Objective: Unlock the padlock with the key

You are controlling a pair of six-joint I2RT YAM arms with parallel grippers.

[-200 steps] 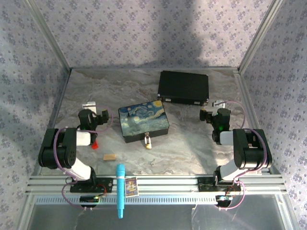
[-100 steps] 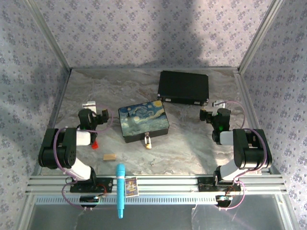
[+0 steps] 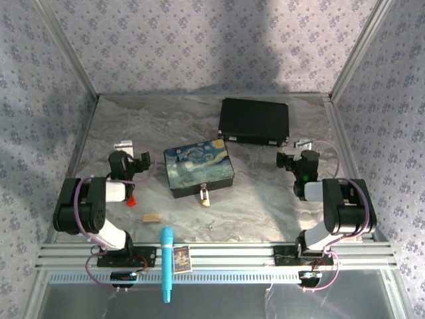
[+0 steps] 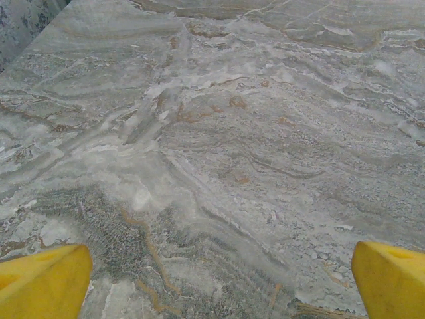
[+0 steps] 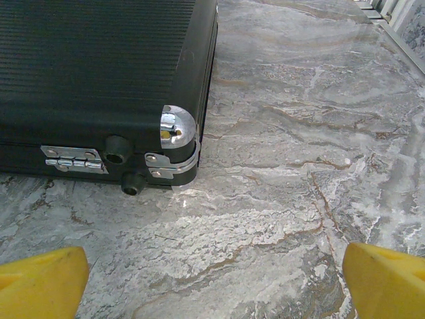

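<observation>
In the top view the padlock (image 3: 205, 196) sits just below the centre of the frame on the marbled worktop (image 3: 265, 193). It touches the lower edge of the starry-night painted box (image 3: 198, 169); whether it hangs from a clasp is too small to tell. A black case (image 3: 254, 121) lies in the upper middle, apart from the box. To the lower left of the padlock lies a tan wooden block (image 3: 152, 217), and a small red item (image 3: 131, 199) rests beside the left arm. A blue marker (image 3: 166, 263) and a small card (image 3: 180, 258) lie on the rail at the bottom.

The left gripper (image 4: 216, 282) is spread wide, its 2 yellow fingertips (image 4: 43, 282) at the lower corners of its wrist view with bare worktop between them. The right gripper (image 5: 214, 282) is equally wide and holds nothing. In its wrist view the black case's chrome corner (image 5: 174, 126) sits at upper left, apart from the fingertips.
</observation>
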